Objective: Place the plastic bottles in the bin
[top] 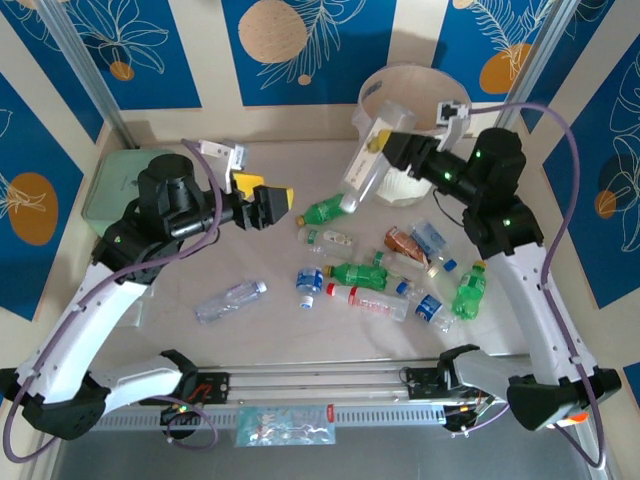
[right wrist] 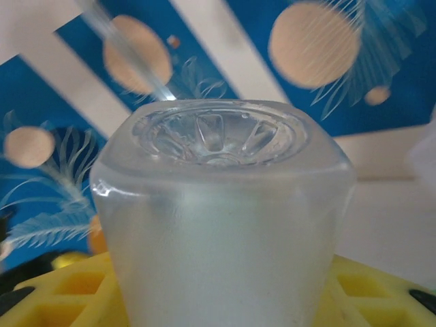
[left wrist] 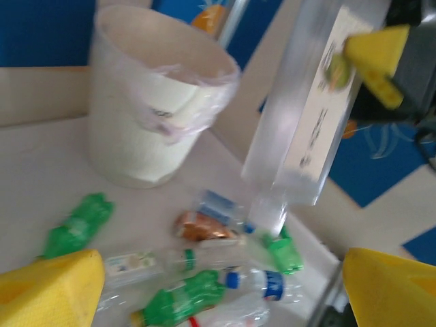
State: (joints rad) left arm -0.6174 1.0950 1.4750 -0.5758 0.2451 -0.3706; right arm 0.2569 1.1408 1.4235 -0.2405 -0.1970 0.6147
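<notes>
Table (top: 250, 270) strewn with bottles (top: 355, 274); right pincer (top: 383, 141) grips clear bottle (top: 360, 175); left pincer (top: 272, 200) gapes.

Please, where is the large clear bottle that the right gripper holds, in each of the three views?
Top external: the large clear bottle hangs tilted, neck down, right of centre, in front of the bin.
Left wrist: upper right, neck down, to the right of the bin.
Right wrist: centre, its base toward the camera.
Shared landmark: the right gripper, whose yellow jaws clamp the bottle in every view.
</notes>
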